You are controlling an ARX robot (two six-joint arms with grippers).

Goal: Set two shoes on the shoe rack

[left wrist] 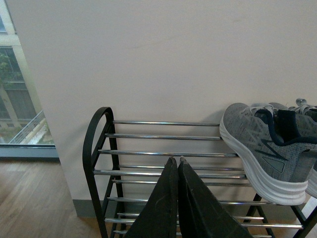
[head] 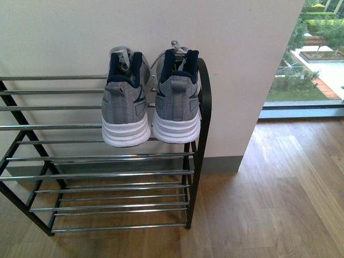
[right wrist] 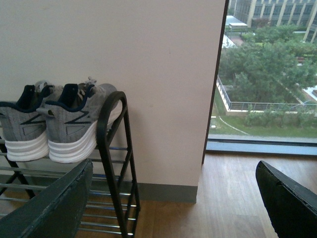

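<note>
Sneakers rest atop the shoe rack [head: 205,97], right end: left sneaker [head: 126,110] beside right sneaker [head: 177,107]. My left gripper [left wrist: 175,161] is clenched empty, right gripper [right wrist: 173,168] spread wide; placing looks done, I'd only retreat.

Left gripper [left wrist: 177,160]: dark fingers closed flat against each other, nothing held, tips in front of rack rods. Rack [left wrist: 93,144]: black frame with rounded end loop, silver rods in tiers, set against pale wall [left wrist: 158,59]. Top tier, end opposite loop: grey sneaker [left wrist: 255,148], white sole, navy collar, heel tilted down over front rods. Second sneaker [left wrist: 308,110] just beyond, mostly cut off. Window [left wrist: 20,99] and wood floor [left wrist: 29,198] beside loop end.
</note>
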